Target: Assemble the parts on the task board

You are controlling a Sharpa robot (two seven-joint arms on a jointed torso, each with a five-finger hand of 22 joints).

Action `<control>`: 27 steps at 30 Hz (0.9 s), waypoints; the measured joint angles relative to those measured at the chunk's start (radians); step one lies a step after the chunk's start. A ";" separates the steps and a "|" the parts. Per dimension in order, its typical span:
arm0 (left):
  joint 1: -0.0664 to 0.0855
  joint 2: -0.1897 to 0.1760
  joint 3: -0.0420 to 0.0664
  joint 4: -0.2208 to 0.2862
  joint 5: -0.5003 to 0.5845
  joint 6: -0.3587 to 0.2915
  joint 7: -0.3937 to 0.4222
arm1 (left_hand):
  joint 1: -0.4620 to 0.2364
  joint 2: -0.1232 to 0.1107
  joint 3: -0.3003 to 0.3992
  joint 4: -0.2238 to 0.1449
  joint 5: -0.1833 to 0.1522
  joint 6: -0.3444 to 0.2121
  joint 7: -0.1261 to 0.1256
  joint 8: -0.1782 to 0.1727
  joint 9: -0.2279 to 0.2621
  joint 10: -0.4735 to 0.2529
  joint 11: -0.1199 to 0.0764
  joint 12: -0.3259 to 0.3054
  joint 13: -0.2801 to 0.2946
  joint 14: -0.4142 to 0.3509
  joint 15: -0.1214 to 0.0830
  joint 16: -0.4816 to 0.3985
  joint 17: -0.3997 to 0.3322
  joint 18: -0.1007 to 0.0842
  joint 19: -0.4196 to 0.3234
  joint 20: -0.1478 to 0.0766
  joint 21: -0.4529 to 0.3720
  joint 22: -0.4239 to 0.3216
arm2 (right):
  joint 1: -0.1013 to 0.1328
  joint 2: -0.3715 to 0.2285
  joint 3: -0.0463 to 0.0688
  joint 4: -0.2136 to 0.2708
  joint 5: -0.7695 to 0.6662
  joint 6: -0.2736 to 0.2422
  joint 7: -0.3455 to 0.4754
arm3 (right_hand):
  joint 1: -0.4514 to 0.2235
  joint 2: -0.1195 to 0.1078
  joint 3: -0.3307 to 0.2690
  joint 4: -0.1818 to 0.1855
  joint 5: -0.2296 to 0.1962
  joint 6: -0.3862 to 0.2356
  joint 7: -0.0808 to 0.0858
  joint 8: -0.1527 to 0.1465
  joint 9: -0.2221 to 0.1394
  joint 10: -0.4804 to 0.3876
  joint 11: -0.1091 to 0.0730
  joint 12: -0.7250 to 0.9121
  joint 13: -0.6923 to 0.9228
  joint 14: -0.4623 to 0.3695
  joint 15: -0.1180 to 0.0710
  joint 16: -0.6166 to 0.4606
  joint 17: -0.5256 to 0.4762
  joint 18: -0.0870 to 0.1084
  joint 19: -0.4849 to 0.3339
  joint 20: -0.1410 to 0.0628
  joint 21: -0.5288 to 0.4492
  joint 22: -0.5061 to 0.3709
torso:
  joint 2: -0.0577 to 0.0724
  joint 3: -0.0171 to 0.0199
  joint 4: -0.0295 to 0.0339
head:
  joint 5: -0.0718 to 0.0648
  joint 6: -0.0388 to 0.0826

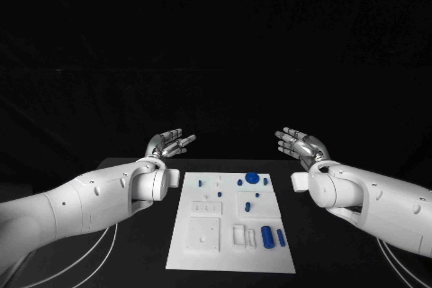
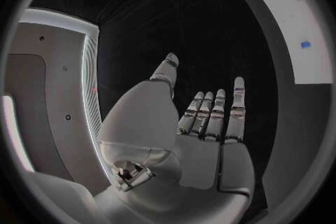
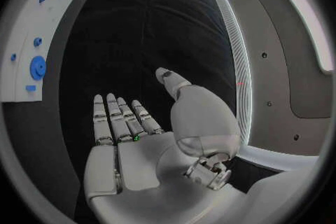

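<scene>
Hovering empty with fingers spread, the left hand (image 1: 169,144) and right hand (image 1: 301,145) flank the task board's (image 1: 203,250) far end; parts (image 1: 267,236) lie nearer the right

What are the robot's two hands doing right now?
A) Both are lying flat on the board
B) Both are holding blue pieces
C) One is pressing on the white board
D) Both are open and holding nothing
D: the left robot hand and the right robot hand are raised beyond the far end of the task board with fingers apart and nothing in them, while the blue parts lie on the board.
</scene>
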 measured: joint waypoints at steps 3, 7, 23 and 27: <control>0.024 0.022 -0.017 -0.060 0.005 0.045 -0.026 | 0.000 0.000 0.000 0.000 0.000 0.000 0.000 0.000 0.000 0.000 0.000 0.000 0.000 0.000 0.000 0.000 0.000 0.000 0.000 0.000 0.000 0.000 | 0.009 0.004 0.008 -0.046 -0.038 0.082 -0.058 | 0.023 0.000 0.004 -0.004 0.002 0.010 0.000 0.004 0.001 0.015 0.003 0.000 0.001 0.014 0.003 0.000 0.001 0.000 0.012 0.001 0.000 0.001 | 0.000 0.0000 0.0000 | 0.000 0.000; 0.042 0.040 -0.032 -0.109 0.011 0.092 -0.054 | 0.000 0.000 0.000 0.000 0.000 0.000 0.000 0.000 0.000 0.005 0.005 0.000 0.000 0.000 0.000 0.000 0.000 0.000 0.000 0.000 0.000 0.000 | 0.018 0.010 0.015 -0.087 -0.081 0.172 -0.121 | 0.055 -0.004 0.008 -0.013 0.002 0.035 0.002 0.004 0.002 0.049 0.003 0.004 0.003 0.051 0.005 0.000 0.003 0.000 0.036 -0.001 0.006 0.003 | 0.000 0.0001 0.0001 | 0.000 0.000; 0.060 -0.015 -0.035 -0.037 0.006 0.171 -0.086 | 0.053 0.101 -0.031 -0.108 0.052 0.428 0.034 0.030 0.020 0.545 0.019 0.023 0.016 0.557 -0.006 0.056 0.025 -0.065 0.220 -0.141 0.123 0.028 | 0.022 0.042 0.021 -0.163 -0.556 0.237 -0.179 | 0.164 -0.054 0.013 -0.062 -0.010 0.484 0.016 0.028 0.024 0.490 -0.060 0.020 0.020 0.584 -0.086 0.046 0.031 0.000 0.509 -0.112 0.132 0.039 | 0.011 -0.0027 0.0044 | -0.013 -0.005; 0.066 -0.048 -0.035 0.020 -0.027 0.180 -0.084 | 0.066 0.113 -0.009 -0.130 0.052 0.489 0.019 0.030 0.022 0.645 -0.013 0.023 0.018 0.651 -0.046 0.063 0.031 -0.090 0.278 -0.199 0.167 0.045 | 0.025 0.059 0.026 -0.177 -0.746 0.229 -0.182 | 0.175 -0.065 -0.001 -0.077 -0.010 0.582 0.002 0.030 0.026 0.578 -0.087 0.020 0.021 0.762 -0.143 0.097 0.067 -0.001 0.666 -0.176 0.212 0.070 | 0.022 -0.0042 0.0116 | -0.022 0.000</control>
